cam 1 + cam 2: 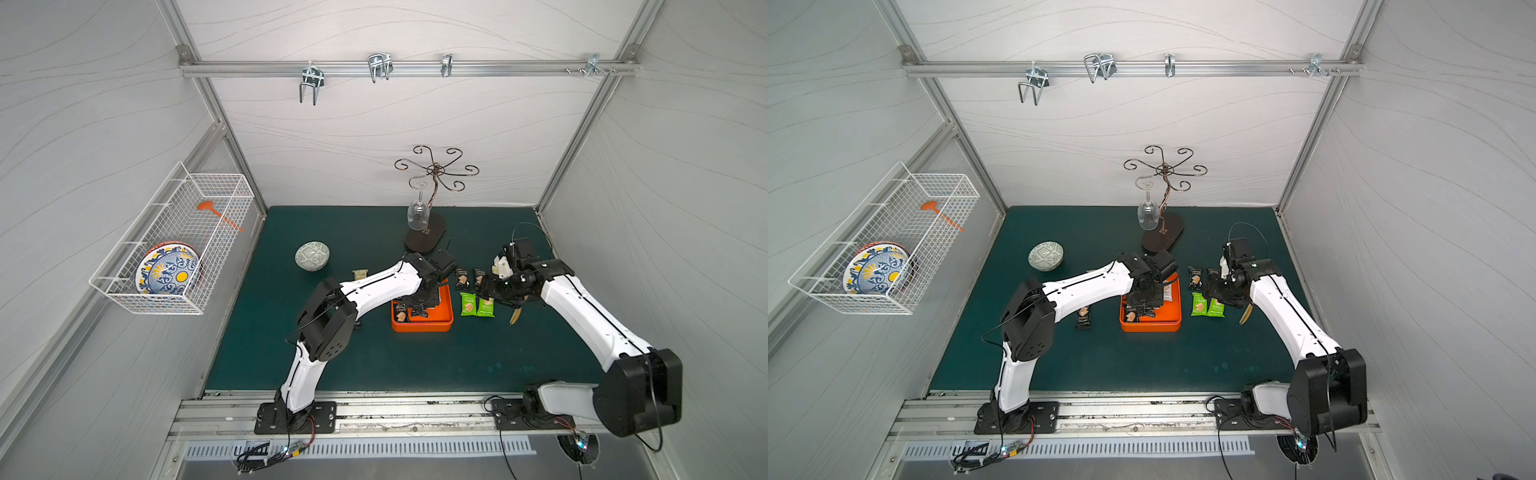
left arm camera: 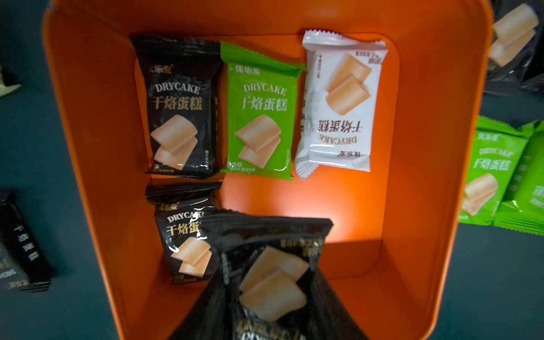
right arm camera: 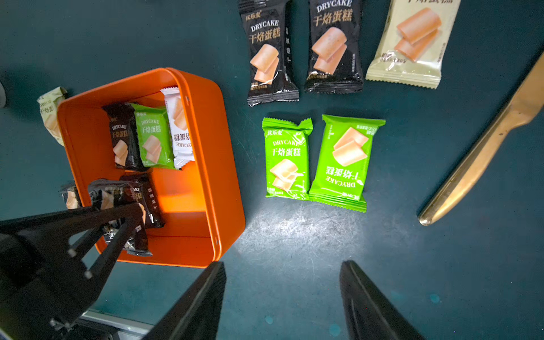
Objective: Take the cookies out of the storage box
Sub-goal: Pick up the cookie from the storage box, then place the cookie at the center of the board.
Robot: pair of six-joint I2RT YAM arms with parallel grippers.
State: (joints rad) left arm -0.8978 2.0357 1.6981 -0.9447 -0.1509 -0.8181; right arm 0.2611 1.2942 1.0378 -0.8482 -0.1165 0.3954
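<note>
Over the orange storage box (image 2: 88, 123) on the green bench (image 3: 294, 235), the left pincer (image 3: 129, 223) is clamped on a black cookie packet (image 2: 273, 279), whose lettering is blurred. Inside the box lie a black packet (image 2: 182, 106), a green packet (image 2: 259, 112) and a white packet (image 2: 341, 103) in a row, each reading "DRYCAKE" with 干烙蛋糕. A second black packet (image 2: 182, 235) is half hidden behind the held one. Beside the box, on the bench, lie two green packets (image 3: 287, 159), two black packets (image 3: 268, 53) and a pale yellow packet (image 3: 412, 41) cropped at the frame edge. The right pincer (image 3: 282, 265) hovers open and empty
</note>
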